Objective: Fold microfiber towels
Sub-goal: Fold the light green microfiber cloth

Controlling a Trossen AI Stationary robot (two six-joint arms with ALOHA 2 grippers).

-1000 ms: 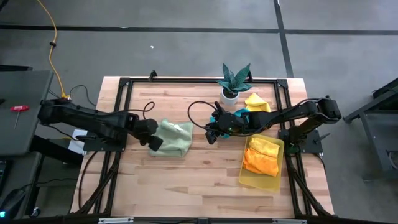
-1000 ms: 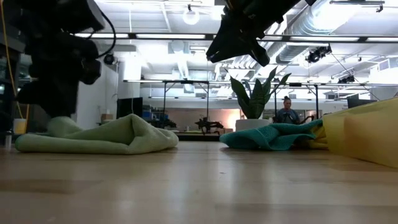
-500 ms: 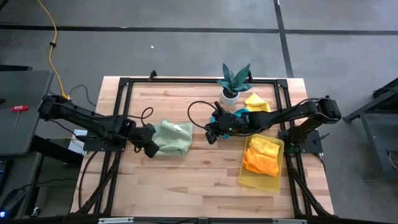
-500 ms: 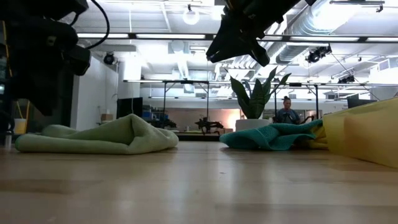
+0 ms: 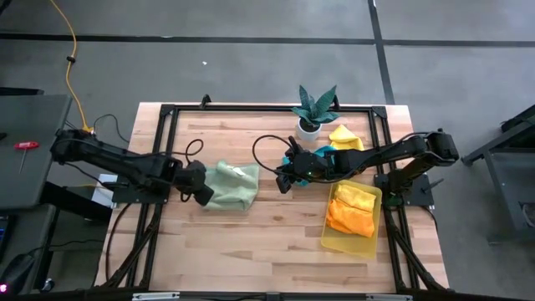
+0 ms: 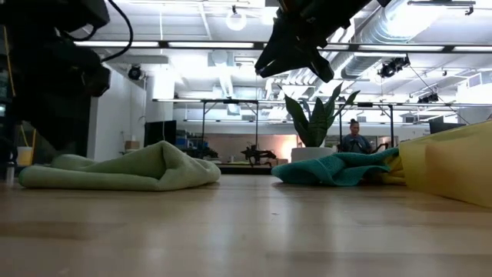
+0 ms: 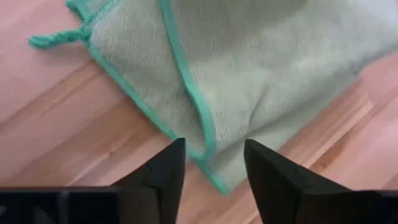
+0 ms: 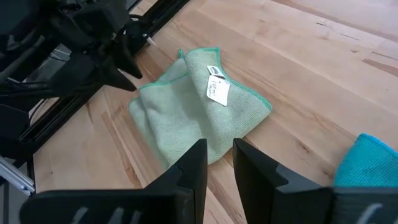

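Left gripper [image 5: 203, 194] edges back toward pale green towel [image 5: 231, 185], fingers apart at its near edge, holding nothing. Towel lies bunched left of table centre. Right gripper [image 5: 284, 180] hovers beside it, narrow gap, empty.

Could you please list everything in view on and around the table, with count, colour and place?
Pale green microfiber towel: one, loosely folded, table's left-centre.
Teal microfiber towel: one, bunched beside the plant.
Yellow microfiber towel: one, right of the plant.
Orange and yellow towels: stacked in the tray.
Translucent yellow tray: one, table's right.
Spiky green plant in white pot: one, far edge.
Person: one, background.
Left gripper: open, at the green towel's edge.
Right gripper: empty, raised mid-table.
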